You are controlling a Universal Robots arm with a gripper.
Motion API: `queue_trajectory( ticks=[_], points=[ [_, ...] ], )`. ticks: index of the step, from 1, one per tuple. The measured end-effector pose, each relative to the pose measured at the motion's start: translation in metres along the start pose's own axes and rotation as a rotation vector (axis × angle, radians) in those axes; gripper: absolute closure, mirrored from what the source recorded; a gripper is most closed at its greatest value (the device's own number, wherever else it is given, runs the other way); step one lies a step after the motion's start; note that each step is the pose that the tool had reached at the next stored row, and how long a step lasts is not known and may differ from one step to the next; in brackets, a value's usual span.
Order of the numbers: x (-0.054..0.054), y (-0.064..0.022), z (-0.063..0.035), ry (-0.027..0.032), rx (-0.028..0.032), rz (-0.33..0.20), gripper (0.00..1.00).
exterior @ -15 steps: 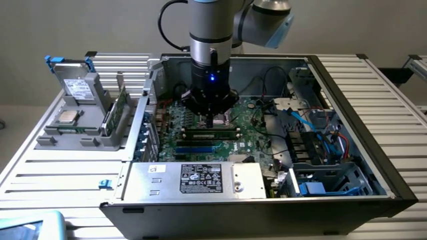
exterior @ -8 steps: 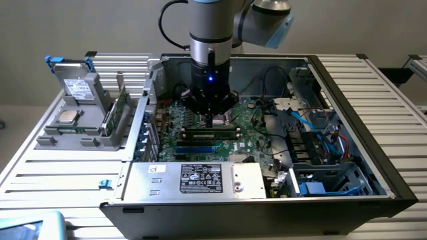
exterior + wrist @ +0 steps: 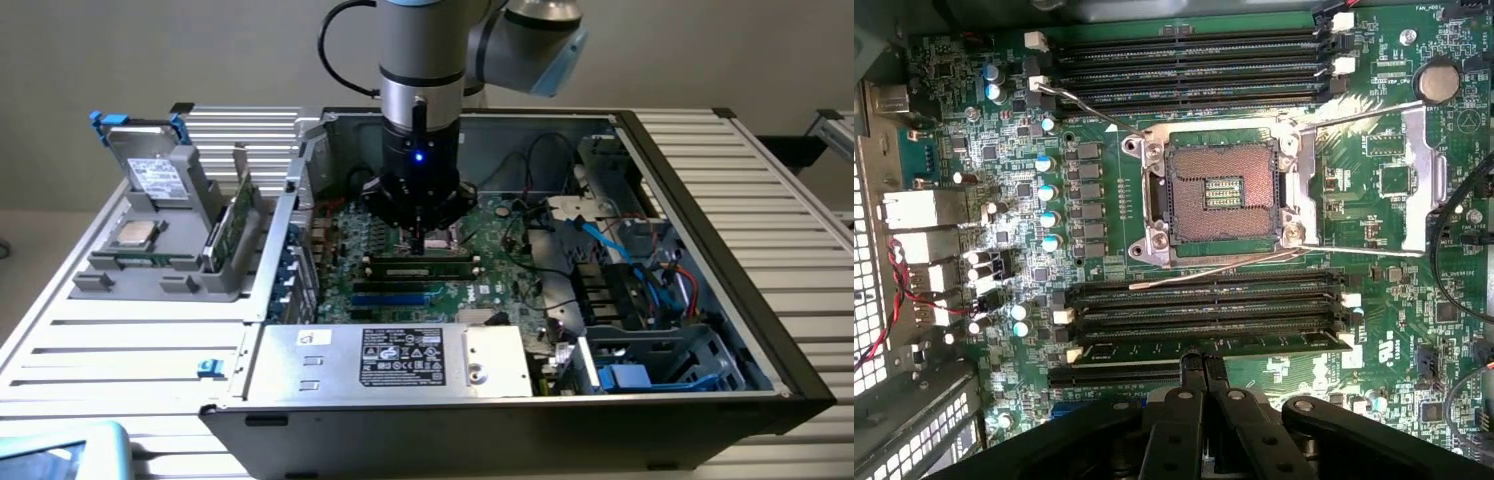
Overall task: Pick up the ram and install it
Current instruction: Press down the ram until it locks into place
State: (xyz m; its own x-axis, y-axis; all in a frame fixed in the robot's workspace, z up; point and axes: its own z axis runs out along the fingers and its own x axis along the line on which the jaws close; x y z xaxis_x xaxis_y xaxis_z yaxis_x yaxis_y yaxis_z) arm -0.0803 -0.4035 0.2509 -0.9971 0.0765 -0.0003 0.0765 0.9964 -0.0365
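- Looking at the exterior view: the arm reaches down into the open computer case (image 3: 747,330). The gripper (image 3: 418,243) has its fingers pressed together, tips down on the ram (image 3: 422,266), which lies lengthwise in a slot of the motherboard (image 3: 514,275) directly below the tool. It appears to press rather than pinch.
- Beside the case, well off to the exterior view's left of the tool, a grey parts holder (image 3: 167,255) carries a silver processor chip (image 3: 136,234) and upright boards.
- The power supply (image 3: 387,358), nearer the camera than the tool, has a white label; its print is too small to read.
- Wrist view: closed gripper (image 3: 1201,370) rests on the ram's (image 3: 1154,350) top edge. Just beyond it lie empty black slots, then the open CPU socket (image 3: 1221,188).
- White end latches (image 3: 1351,300) show at slot ends.
- Risk, my judgement: pressing near mid-stick may seat one end only, leaving the stick tilted or a latch unlocked; misaligned notch could strain the slot.
- Dell logo on the board legible.
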Motion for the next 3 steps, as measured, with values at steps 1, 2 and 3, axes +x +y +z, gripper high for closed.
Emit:
queue_trajectory(
  ticks=[1,2,3],
  points=[
    [0.0,0.0,0.0,0.0,0.0,0.0,0.89],
    [0.0,0.0,0.0,0.0,0.0,0.0,0.89],
    [0.0,0.0,0.0,0.0,0.0,0.0,0.89]
  ],
)
